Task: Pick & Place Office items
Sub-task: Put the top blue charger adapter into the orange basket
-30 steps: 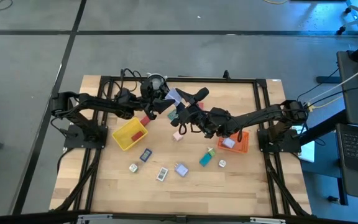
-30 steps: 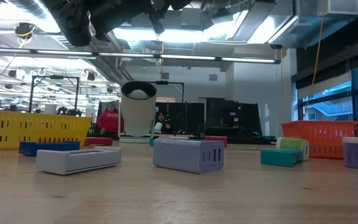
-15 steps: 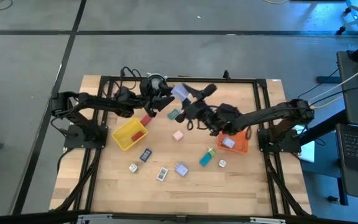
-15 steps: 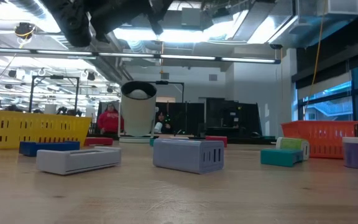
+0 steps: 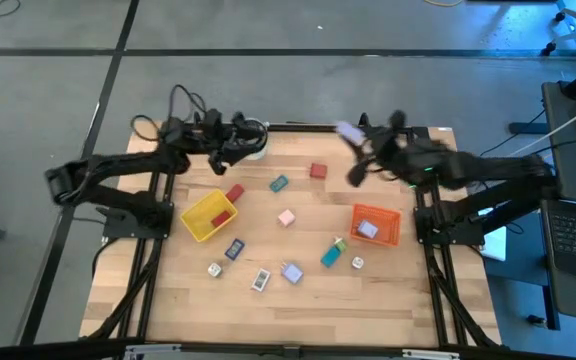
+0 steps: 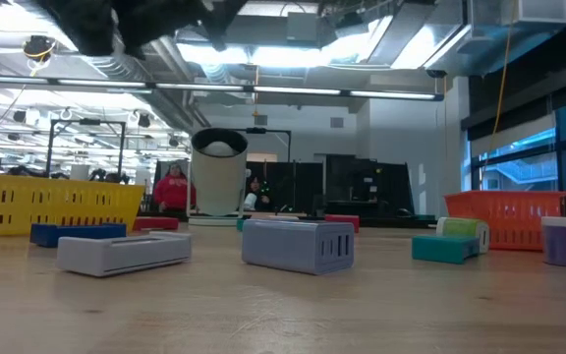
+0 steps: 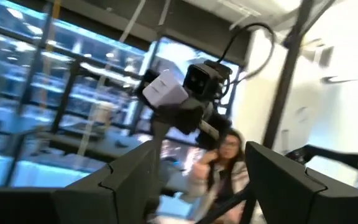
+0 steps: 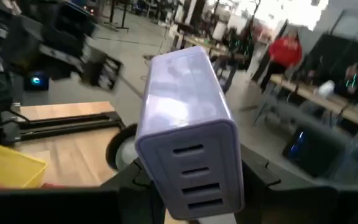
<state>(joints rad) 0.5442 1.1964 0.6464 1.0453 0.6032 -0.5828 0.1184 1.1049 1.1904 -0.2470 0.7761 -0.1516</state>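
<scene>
My right gripper (image 5: 360,146) hangs above the table's far right part, shut on a pale lavender slotted block (image 8: 188,118). My left gripper (image 5: 238,138) is raised near the far edge, beside the white-and-grey cylinder (image 5: 255,140); its fingers (image 7: 126,180) stand open and empty. On the wood lie a red block (image 5: 317,171), a teal piece (image 5: 279,184), a pink cube (image 5: 286,217), a red piece (image 5: 234,192), a dark blue piece (image 5: 234,248), a pale blue block (image 5: 291,272), white pieces (image 5: 260,281) and a teal piece (image 5: 330,256). My right gripper pinches the pale lavender block between its two fingers (image 8: 257,180), which sit on either side of its slotted end (image 8: 194,196). The block is lifted clear of the table, and its other end sticks out past the fingertips.
The yellow tray (image 5: 208,215) sits at the left with a red piece inside; the red-orange tray (image 5: 375,224) sits at the right with a pale piece inside. The black frame rail (image 5: 298,127) runs along the far edge. A person (image 7: 219,168) shows in the room beyond.
My right arm has drawn back from the table's middle toward the far right corner, carrying the lavender block upward with it. My left arm has pulled back from the middle toward the far left, ending beside the cylinder. The pieces on the table have kept their places.
</scene>
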